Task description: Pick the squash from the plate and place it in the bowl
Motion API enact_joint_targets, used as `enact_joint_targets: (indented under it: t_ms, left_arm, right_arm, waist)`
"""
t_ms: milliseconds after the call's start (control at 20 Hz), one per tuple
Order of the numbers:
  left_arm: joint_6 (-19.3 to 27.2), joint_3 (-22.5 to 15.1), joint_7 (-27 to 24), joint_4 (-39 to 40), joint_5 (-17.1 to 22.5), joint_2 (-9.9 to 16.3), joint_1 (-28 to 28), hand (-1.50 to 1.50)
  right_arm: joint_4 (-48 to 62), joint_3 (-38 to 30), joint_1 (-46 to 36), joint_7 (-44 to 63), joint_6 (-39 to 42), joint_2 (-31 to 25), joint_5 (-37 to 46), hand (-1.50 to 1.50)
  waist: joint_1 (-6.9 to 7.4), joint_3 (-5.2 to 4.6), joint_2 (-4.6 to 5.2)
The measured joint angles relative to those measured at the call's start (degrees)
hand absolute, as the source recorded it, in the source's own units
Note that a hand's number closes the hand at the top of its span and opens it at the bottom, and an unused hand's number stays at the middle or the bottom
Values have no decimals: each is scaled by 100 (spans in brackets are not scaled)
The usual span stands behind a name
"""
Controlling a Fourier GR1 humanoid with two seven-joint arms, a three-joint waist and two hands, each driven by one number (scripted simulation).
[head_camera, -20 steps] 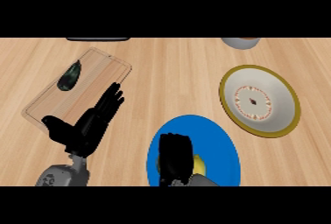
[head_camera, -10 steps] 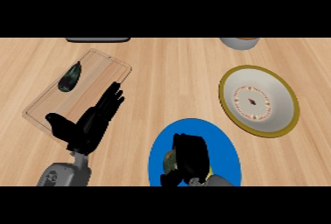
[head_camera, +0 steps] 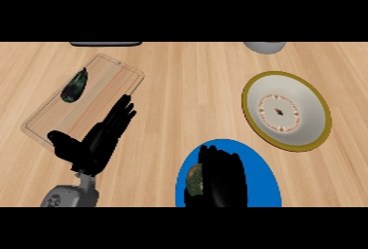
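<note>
The squash (head_camera: 194,178), yellow-green and mottled, lies on the blue plate (head_camera: 260,181) at the bottom of the head view. My right hand (head_camera: 221,179) covers most of it, with its fingers curled over the top and only the squash's left side showing. The bowl (head_camera: 248,110), white with an olive rim and a patterned centre, stands apart to the upper right of the plate. My left hand (head_camera: 101,138) rests open at the lower left, fingers straight and pointing up-right.
A transparent cutting board (head_camera: 108,78) lies at the left with a dark green vegetable (head_camera: 74,85) on it; my left hand overlaps its near corner. A grey dish (head_camera: 265,46) and a dark object (head_camera: 105,44) sit at the far edge.
My right hand has gone from straight fingers over the plate to fingers curled round the squash. The squash now shows at the hand's left side. The left hand has barely moved.
</note>
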Motion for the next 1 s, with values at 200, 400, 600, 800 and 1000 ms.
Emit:
enact_joint_targets:
  t_ms: [200, 400, 600, 800, 1000]
  left_arm:
    - [-7, -10, 34, -124, -8, 6, 108, 0]
    - [7, 17, -66, 56, -82, -32, 22, 0]
    - [30, 4, 44, -15, -88, -64, -33, 0]
    - [-35, 0, 9, -42, -92, -68, 8, 0]
    - [-6, 5, 70, -98, -116, -105, 4, 0]
  right_arm:
    - [-1070, 51, 2, 182, 340, 20, 587, 150]
    - [-1956, -49, -89, 220, 869, 98, 1047, 150]
    - [-2471, -495, -317, 68, 1415, 296, 1287, 150]
    - [-2624, -1042, -541, -147, 1772, 454, 1381, 150]
    - [-2646, -1728, -804, -405, 2065, 563, 1402, 150]
  waist:
    - [-20, -4, -14]
    - [-47, -8, -9]
    - [-22, -8, -1]
    - [14, -6, 11]
    - [30, -4, 20]
